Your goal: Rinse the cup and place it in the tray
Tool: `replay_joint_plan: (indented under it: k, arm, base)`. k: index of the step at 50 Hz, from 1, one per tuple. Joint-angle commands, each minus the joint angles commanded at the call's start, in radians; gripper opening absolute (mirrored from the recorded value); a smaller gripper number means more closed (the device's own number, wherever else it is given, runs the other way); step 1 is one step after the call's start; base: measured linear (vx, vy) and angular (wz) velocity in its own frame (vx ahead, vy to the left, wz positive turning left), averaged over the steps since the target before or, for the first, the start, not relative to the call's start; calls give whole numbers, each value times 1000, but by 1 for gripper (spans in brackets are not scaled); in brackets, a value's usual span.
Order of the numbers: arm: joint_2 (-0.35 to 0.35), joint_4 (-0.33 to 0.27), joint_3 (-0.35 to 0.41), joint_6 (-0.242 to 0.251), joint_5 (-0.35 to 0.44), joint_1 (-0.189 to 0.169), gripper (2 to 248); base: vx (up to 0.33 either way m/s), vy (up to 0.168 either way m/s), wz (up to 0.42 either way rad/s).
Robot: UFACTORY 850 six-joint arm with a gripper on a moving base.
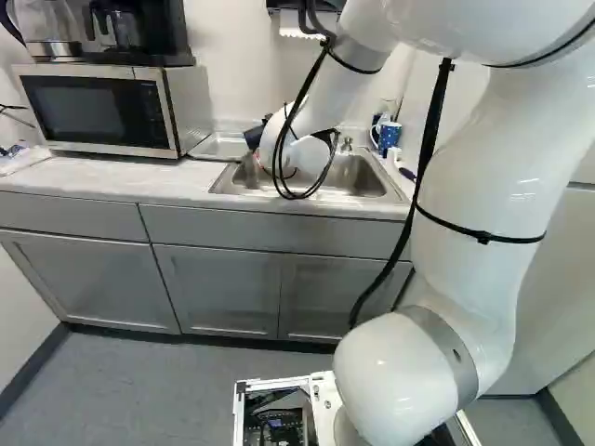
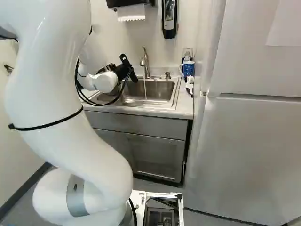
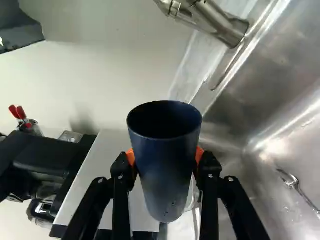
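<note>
Cup, dark blue (image 3: 167,170), is clamped between the orange pads (image 3: 130,156) of the gripper (image 2: 126,71) in the wrist view, one on each side of its wall. Its mouth is turned partly back toward the camera, and its base points away; the long axis runs from the open end, on the faucet's side, back between the fingers, lying well over from upright. The faucet (image 3: 215,22) is beyond the mouth, apart from it, and a metal utensil (image 3: 291,181) lies in the sink (image 3: 280,115). In the left base view, the arm (image 1: 483,204) reaches from the right over the sink, and the cup's dark blue body juts out beside the wrist, toward the microwave (image 1: 107,111) on the counter (image 1: 121,181). Between microwave and basin is what looks like a shallow tray (image 1: 216,146). In the right base view, a thin stream of water (image 2: 145,90) falls from the faucet into the basin; the gripper is left of it. A blue spotted mug (image 2: 188,68) stands right of the faucet.
</note>
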State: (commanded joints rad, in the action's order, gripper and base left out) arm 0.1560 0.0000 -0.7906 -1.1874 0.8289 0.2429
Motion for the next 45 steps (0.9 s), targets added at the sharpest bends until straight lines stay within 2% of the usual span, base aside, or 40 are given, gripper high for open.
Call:
replay_joint_plan:
  k: [45]
  arm:
    - [0,0,0,473,0,0,125]
  base:
    - [0,0,0]
